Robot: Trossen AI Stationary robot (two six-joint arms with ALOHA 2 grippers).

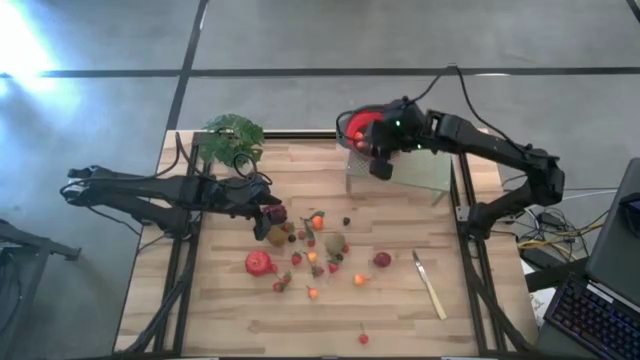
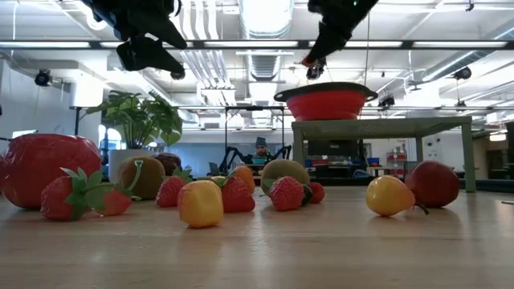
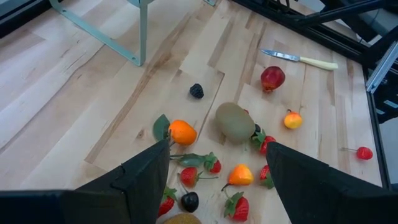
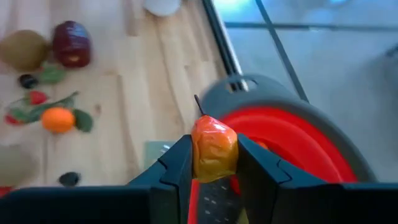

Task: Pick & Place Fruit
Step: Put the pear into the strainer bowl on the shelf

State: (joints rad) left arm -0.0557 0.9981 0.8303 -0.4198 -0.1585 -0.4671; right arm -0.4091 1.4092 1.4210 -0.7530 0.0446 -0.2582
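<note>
While gripping a fruit (image 4: 214, 149), right gripper (image 1: 383, 150) (jaws closed) overhangs bowl (image 1: 358, 124).

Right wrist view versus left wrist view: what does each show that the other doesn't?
Only the right wrist view shows the right gripper clamped on a small orange-red fruit just above the red bowl. Only the left wrist view shows the open left gripper, the knife and the yellow-orange pear. Both show the wooden table, the leafy orange and the brown kiwi.

overhead, table-level, two wrist views – shared fruit (image 1: 310, 250)
</note>
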